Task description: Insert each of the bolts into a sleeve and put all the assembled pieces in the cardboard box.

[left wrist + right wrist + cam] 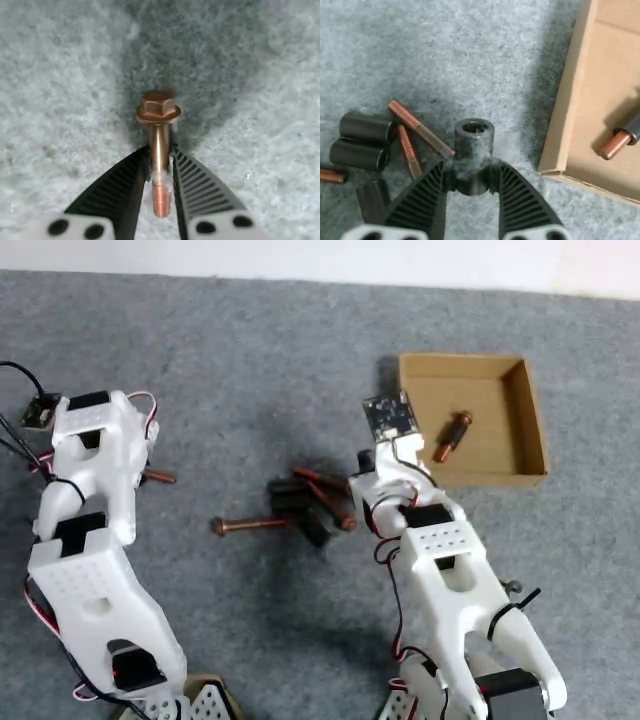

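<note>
1. One assembled piece (pixel 452 436) lies inside the cardboard box (pixel 527 420), which stands toward the far right corner of the table (pixel 250 360). It is the one finished item in the box.
2. The left gripper (pixel 160 152) is clamped on the shank of a bolt (pixel 159 112), with the hex head pointing away from the jaws. It is positioned near the left edge of the table.
3. The right gripper (pixel 472 169) is closed around a sleeve (pixel 474 136), just outside the box wall that faces the table centre. The bore of the sleeve is open and unobstructed.
4. The held bolt and the held sleeve are well apart. Insertion is not yet done.
5. The loose sleeves (pixel 359 154), three as far as can be counted, lie at the table centre. The loose bolts (pixel 420 131) lie with them, and a single bolt (pixel 250 526) lies just beside the pile toward the left edge.
6. Assessment: the task is at an early stage. Apparently four bolt-and-sleeve pairs are outstanding, including the pair now held. Each must be joined and then placed in the box.
</note>
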You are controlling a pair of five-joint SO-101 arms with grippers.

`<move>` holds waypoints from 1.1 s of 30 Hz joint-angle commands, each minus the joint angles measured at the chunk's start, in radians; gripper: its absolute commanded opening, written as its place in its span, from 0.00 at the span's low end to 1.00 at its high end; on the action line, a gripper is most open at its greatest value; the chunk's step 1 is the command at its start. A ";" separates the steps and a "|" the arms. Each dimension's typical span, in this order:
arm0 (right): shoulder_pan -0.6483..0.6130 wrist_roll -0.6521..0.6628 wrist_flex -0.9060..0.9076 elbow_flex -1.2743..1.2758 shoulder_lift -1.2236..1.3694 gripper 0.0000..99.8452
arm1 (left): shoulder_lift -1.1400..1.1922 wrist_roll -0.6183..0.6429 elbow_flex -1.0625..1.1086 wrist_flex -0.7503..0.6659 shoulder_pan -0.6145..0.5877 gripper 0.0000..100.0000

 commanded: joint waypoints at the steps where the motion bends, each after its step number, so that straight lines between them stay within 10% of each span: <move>1: 0.008 0.011 -0.025 -0.016 -0.013 0.01 | -0.082 -0.081 -0.142 0.080 -0.021 0.00; 20: 0.007 0.005 -0.028 0.047 -0.255 0.01 | -0.809 -0.428 -0.285 0.534 0.019 0.00; 33: -0.054 0.011 -0.148 0.389 -0.799 0.01 | -1.541 -0.548 0.315 0.542 0.024 0.00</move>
